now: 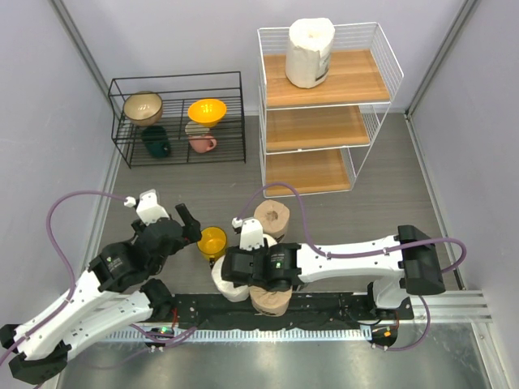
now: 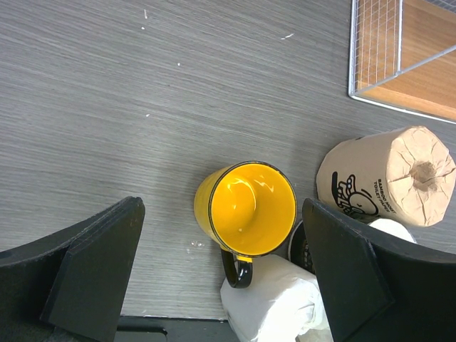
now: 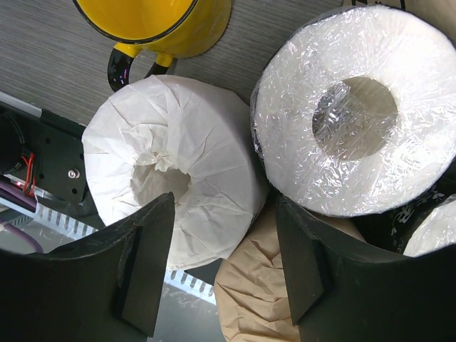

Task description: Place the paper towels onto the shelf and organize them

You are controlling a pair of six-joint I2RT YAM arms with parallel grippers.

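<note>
The shelf (image 1: 324, 105) stands at the back right with one white paper towel roll (image 1: 309, 52) on its top board. Several rolls cluster near the arm bases: a beige printed roll (image 1: 272, 217) (image 2: 388, 176), a white paper-wrapped roll (image 1: 225, 282) (image 3: 174, 178), a plastic-wrapped white roll (image 3: 356, 114) and a plain beige roll (image 1: 270, 301) (image 3: 263, 299). My right gripper (image 1: 256, 271) (image 3: 224, 263) is open just above the cluster, its jaws over the white and beige rolls, holding nothing. My left gripper (image 1: 188, 220) (image 2: 224, 278) is open above the yellow cup (image 2: 246, 208).
The yellow cup (image 1: 212, 241) (image 3: 160, 21) touches the white paper-wrapped roll (image 2: 274, 303). A low black wire rack (image 1: 178, 120) with bowls and cups stands at the back left. A roll in a dark wrapper (image 3: 420, 214) shows at the cluster's edge. The shelf corner (image 2: 402, 50) is near.
</note>
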